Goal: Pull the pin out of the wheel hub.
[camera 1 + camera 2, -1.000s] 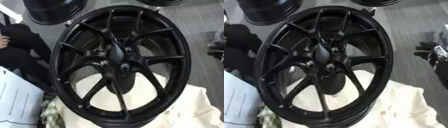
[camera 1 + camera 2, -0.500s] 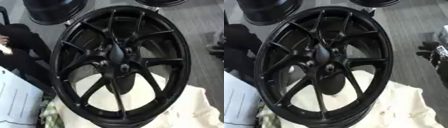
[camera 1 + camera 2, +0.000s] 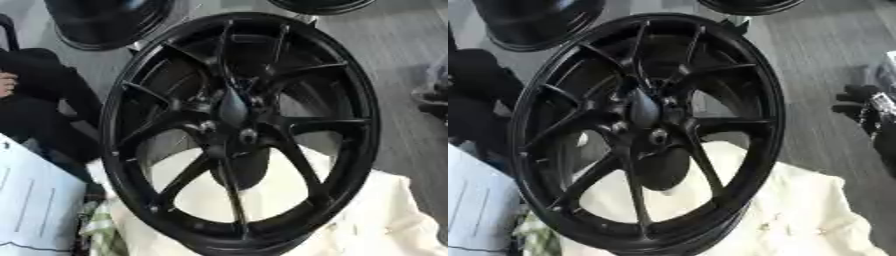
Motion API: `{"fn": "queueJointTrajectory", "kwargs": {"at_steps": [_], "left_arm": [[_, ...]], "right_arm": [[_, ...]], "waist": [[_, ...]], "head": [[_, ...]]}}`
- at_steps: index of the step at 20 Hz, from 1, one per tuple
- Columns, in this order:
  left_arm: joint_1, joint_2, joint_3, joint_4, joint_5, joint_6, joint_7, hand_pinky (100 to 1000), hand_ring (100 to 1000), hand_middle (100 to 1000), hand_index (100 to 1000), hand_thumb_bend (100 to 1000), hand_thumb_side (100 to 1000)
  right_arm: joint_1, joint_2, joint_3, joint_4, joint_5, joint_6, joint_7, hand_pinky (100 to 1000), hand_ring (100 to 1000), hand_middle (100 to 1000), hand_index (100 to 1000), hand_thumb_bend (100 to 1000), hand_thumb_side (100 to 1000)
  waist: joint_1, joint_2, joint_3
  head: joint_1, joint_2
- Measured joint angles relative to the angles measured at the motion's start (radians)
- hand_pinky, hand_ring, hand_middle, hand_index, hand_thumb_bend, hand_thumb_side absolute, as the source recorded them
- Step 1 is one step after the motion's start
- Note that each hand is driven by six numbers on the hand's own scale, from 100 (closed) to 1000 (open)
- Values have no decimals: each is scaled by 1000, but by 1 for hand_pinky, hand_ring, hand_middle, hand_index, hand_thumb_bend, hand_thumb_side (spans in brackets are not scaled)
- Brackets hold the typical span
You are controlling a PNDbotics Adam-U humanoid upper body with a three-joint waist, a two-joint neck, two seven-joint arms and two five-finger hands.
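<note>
Filling the view, black wheel hub [image 3: 238, 130] on cream cloth [image 3: 376, 220], right robot hand [image 3: 866, 107] grip unclear, seemingly idle.

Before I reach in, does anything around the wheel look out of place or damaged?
Nothing looks damaged. The black wheel stands tilted on a cream cloth that is rumpled under it. At the right edge the right hand is the only hand showing, well clear of the hub. I cannot make out the pin.
</note>
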Motion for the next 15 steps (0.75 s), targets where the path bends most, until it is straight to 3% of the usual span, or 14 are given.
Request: {"fn": "queueJointTrajectory", "kwargs": {"at_steps": [1,3,6,11,15], "left_arm": [[-1,-4,0,0,5,-4,5,928,847,772,925,105,668],[-8,-23,1,-7,24,-11,24,892,816,735,892,100,591],[-42,-73,19,-34,78,8,77,834,773,683,813,100,588],[-58,-147,-3,-110,362,116,346,810,757,672,794,100,671],[-72,-230,-37,-183,509,203,501,796,746,666,785,100,764]], "right_arm": [[0,0,0,0,0,0,0,968,786,770,845,100,855],[0,0,0,0,0,0,0,968,786,770,845,100,854],[0,0,0,0,-1,0,0,968,785,769,845,100,852],[-3,0,0,0,-2,2,0,968,784,767,844,100,855],[-10,0,0,0,-2,6,-5,968,783,766,843,100,855]], "waist": [[0,0,0],[0,0,0],[-4,-2,2],[-8,-2,-6],[-16,-2,-10]], "head": [[0,0],[0,-1],[1,-1],[5,-5],[9,-6]]}}
